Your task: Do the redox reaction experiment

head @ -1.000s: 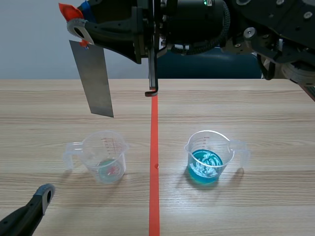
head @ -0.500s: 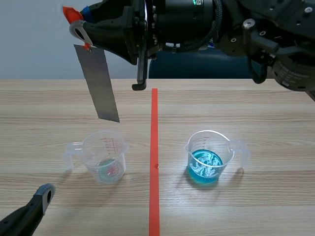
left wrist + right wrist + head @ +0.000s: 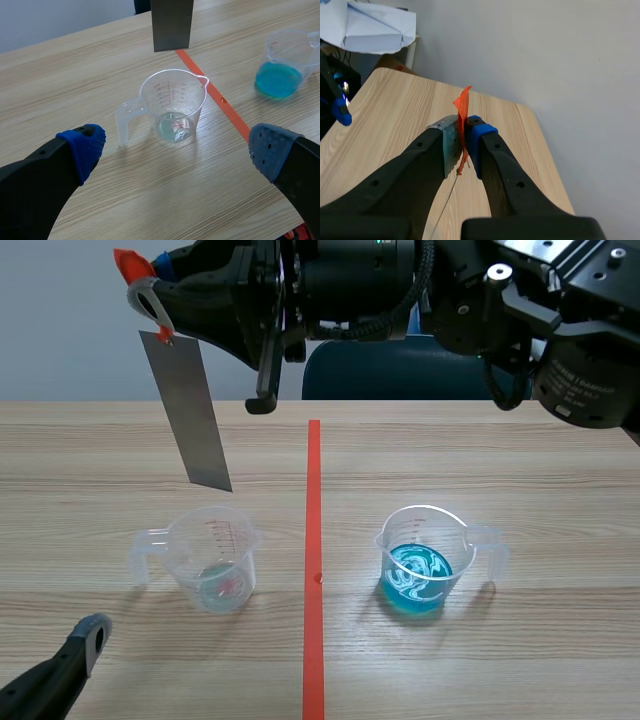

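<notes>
Table (image 3: 520, 470) of pale wood, split by a red tape line. Right hand (image 3: 150, 298), raised over the left half, is clamped on the orange tab (image 3: 462, 107) of a grey metal strip (image 3: 188, 410). The strip hangs above the clear cup (image 3: 215, 560) and is not yet dipped. Left hand (image 3: 175, 150) sits low, spread wide, holding nothing. The blue-liquid cup (image 3: 420, 562) stands across the line. The clear cup seems to hold only a thin residue. Immersing the strip, I judge, is still left to do.

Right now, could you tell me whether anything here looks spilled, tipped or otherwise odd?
Nothing is spilled or tipped: the clear beaker and the beaker of blue liquid both stand upright. The only thing askew is the metal strip, which hangs tilted in the air from the right gripper.
</notes>
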Controlling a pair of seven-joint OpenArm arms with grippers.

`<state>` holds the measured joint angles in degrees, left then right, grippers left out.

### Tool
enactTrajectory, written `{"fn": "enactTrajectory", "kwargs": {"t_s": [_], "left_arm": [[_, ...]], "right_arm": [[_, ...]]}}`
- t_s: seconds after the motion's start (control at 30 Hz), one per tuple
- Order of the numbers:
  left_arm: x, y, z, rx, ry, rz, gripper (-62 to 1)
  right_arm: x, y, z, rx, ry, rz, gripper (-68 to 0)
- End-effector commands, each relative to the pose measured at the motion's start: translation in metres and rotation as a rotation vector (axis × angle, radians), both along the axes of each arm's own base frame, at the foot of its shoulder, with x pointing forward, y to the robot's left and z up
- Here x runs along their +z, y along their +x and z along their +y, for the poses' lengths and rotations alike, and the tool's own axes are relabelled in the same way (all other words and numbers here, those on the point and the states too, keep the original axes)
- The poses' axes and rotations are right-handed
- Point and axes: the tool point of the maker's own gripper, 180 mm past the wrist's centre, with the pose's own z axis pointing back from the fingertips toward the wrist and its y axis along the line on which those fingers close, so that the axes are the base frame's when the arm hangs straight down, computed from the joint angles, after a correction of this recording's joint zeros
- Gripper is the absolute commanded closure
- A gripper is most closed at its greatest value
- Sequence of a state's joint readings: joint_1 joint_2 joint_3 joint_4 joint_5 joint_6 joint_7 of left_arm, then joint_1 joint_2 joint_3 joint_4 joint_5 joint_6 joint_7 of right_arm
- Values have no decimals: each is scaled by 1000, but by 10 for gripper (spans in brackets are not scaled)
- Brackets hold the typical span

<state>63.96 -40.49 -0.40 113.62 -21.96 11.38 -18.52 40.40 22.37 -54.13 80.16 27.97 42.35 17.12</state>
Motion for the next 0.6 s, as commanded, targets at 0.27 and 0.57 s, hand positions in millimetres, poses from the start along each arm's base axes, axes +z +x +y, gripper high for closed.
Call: {"fn": "enactTrajectory", "kwargs": {"t_s": [0.27,0.57], "left_arm": [[8,2,-5,-12,-18,-25,-613],[8,2,-5,-12,-18,-25,-613]], "right_arm": [[19,-7,4,31,32,24,-8],[18,-9,6,31,22,41,-8]]}}
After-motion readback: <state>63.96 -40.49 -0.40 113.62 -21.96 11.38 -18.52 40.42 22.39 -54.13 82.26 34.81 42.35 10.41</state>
